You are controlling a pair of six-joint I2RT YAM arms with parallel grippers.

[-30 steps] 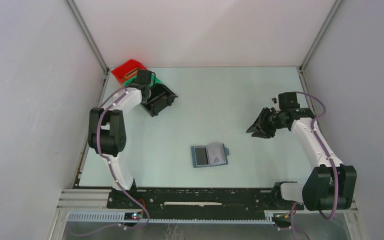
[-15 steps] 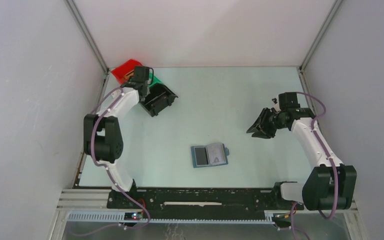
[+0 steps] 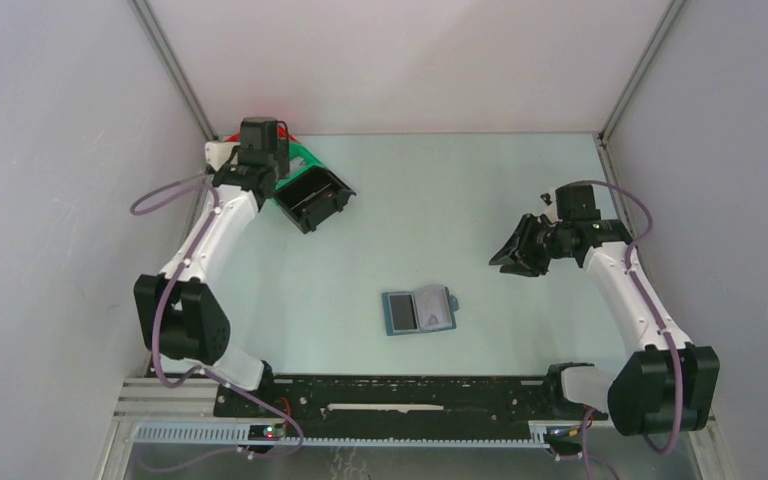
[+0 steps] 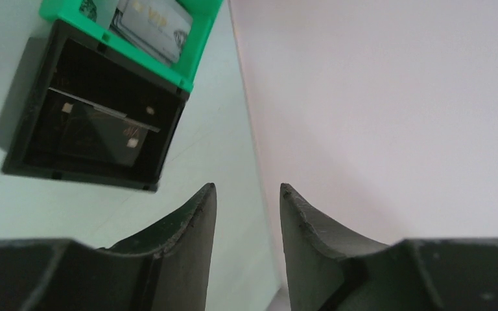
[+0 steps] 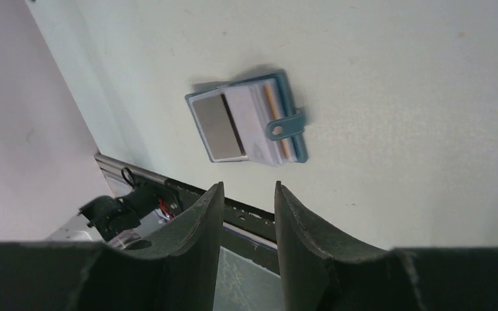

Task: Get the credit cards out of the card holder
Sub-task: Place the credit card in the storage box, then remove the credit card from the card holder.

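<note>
We see the wallet [image 3: 419, 311] lying open and flat on the tabletop [image 3: 440, 190], in the middle and towards the near edge, well apart from both arms. From the right wrist we look down on it. One half has a grey panel [image 5: 217, 126], the other has pale pockets with a tan strip, and a blue strap [image 5: 286, 123] with a stud lies across its outer edge.

The right fingers [image 5: 194, 227] hang above the tabletop to the right of the wallet. They are parted by a narrow gap and grip nothing.

The left fingers [image 4: 191, 227] are up at the far left corner, over the bins, and they too are parted with nothing between them. Below them we find both cards already out of the wallet. The silvery card [image 4: 152, 26] lies in the green bin [image 4: 198, 55], and the dark card [image 4: 97, 126] lies flat on the floor of the black bin [image 4: 78, 176]. The two bins stand side against side — the green one farther back.
</note>
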